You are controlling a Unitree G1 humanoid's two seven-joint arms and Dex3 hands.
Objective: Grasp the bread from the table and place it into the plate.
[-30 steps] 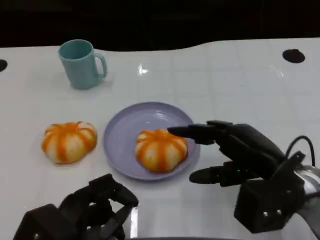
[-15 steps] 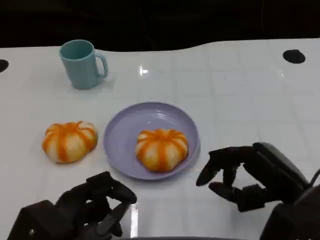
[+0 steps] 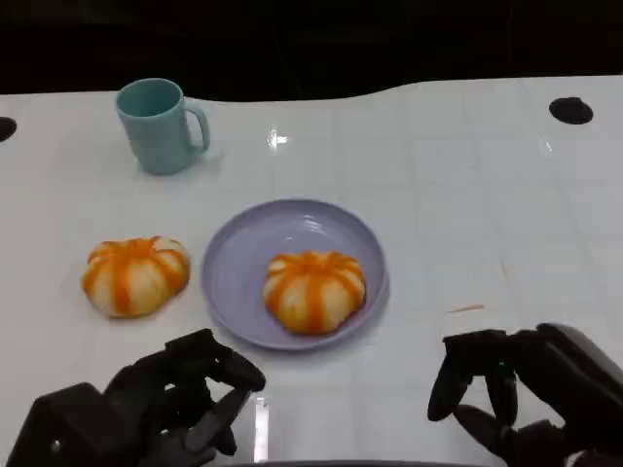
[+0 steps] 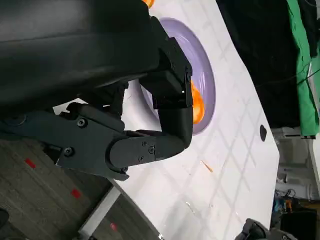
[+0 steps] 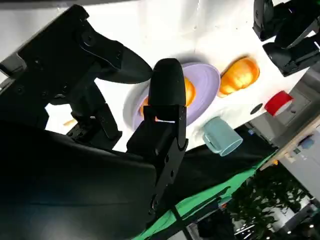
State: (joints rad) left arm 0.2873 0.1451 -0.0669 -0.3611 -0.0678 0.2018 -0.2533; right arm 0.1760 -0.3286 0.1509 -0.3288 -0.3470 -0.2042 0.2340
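We note one bread (image 3: pixel 314 289) lying in the plate (image 3: pixel 255 236), toward its near right side, free of any grip. A second bread (image 3: pixel 135 274) sits on the worktop (image 3: pixel 458 185) just left of the plate, apart from its rim.

Change over the last second: the right robot hand (image 3: pixel 521 394) had its fingers stretched over the plate's right edge, at the bread. It has since pulled back toward the robot and now hangs near the lower right, well clear of the plate, fingers curled downward and nearly closed, holding nothing. We read that as a release followed by a withdrawal. The bread in the plate has not shifted during the retreat, so it looks settled.

The left robot hand (image 3: pixel 175 399) is low at the near edge, in front of the plate's left side, much where it was, fingers loosely bent, empty. In its wrist view the fingers (image 4: pixel 170 125) curl with nothing between them.

A teal mug (image 3: pixel 160 125) stands at the far left, unmoved.

Our judgement: the placing of this bread is done. If the second bread is also meant for the plate, it lies closer to the left robot hand, and the free room in the plate is on the far left side.
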